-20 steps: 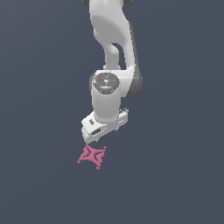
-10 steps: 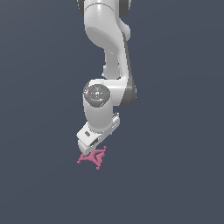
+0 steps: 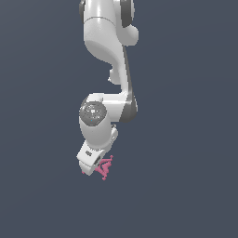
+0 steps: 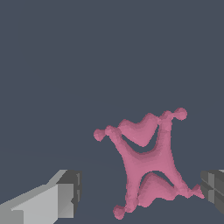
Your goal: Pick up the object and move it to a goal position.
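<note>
Gripper (image 4: 140,192) jaws stood apart, blocky grey fingers (image 4: 65,194) flanking the star (image 4: 146,164): smooth, pink, knobby-tipped, low in the exterior frame (image 3: 106,168).

One pink star piece (image 4: 146,164) is showing, lying between the two fingers (image 4: 48,201) of one gripper (image 4: 140,192) (four knobby tips are sticking out from its cross-shaped centre). One white arm (image 3: 104,51) is reaching down over it.
</note>
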Robot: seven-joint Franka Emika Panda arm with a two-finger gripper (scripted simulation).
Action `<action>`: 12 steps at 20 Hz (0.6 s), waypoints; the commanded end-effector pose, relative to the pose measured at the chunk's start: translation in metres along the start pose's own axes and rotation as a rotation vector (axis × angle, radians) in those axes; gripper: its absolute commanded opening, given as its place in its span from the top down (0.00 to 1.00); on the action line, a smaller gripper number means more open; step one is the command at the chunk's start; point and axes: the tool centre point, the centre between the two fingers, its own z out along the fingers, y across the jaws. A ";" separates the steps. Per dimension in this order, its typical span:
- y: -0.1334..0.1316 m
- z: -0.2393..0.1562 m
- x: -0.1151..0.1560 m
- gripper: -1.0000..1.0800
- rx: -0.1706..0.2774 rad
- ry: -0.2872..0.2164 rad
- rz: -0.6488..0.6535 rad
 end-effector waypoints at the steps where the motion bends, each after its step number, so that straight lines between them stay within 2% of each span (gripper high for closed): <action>1: 0.006 0.006 -0.004 0.04 0.002 0.003 -0.057; 12: 0.024 0.024 -0.015 0.04 0.006 0.012 -0.213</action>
